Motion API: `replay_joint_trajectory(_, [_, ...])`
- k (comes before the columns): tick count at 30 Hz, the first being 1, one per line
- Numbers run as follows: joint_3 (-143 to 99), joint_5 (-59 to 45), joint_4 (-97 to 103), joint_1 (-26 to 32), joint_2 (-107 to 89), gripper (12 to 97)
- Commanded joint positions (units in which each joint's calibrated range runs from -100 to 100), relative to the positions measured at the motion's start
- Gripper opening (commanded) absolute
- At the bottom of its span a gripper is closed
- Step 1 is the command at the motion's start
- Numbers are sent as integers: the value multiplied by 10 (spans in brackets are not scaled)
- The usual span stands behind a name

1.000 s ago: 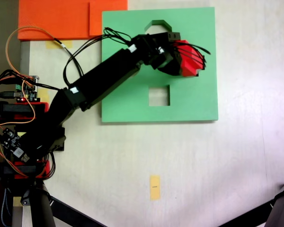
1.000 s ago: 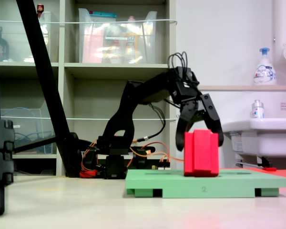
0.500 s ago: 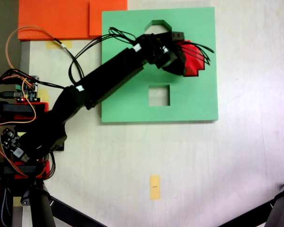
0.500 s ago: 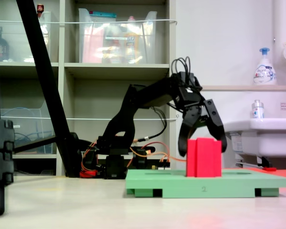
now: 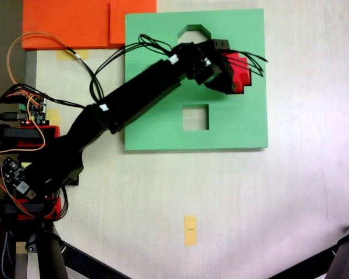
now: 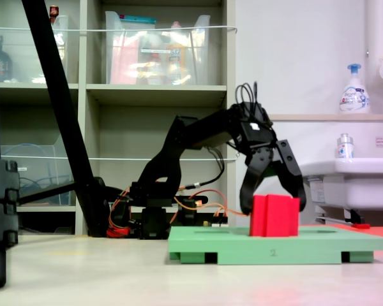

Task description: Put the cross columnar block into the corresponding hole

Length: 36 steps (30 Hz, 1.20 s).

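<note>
Pale tabletop under green foam board [image 5: 238, 125], red cross block [image 6: 274, 215] sunk partway (3 o'clock side), gripper [image 6: 272, 203] jaws spread astride it.

Pale wall [image 6: 293, 57], shelving [image 6: 159, 95] with clear bins, and perhaps a white sink [image 6: 341, 178].

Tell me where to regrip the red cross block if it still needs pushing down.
Take the cross columnar block by the part standing above the green board, coming straight down. It stands upright, partly sunk in its hole, so only that part is free. The gripper already straddles it, jaws spread to either side.
</note>
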Motion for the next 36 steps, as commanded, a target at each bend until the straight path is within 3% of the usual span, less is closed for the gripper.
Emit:
replay_joint_trajectory(1, [30,-3,25,5,-6,528])
replay_joint_trajectory(3, [31,-3,9,5,-9,536])
replay_joint_trajectory(6, [30,-4,-14,5,-48,682])
replay_joint_trajectory(8, [30,-6,-45,5,-98,730])
replay_joint_trajectory(16, [30,-77,-189,-7,-399,726])
replay_joint_trajectory(23, [28,-278,-281,-53,-759,709])
replay_joint_trajectory(26, [17,-323,-281,-78,-865,596])
replay_joint_trajectory(31, [-255,-381,-243,-102,-1100,581])
replay_joint_trajectory(34, [-585,-399,-6,-145,-1311,566])
replay_joint_trajectory(36, [-798,-422,147,-153,-1311,532])
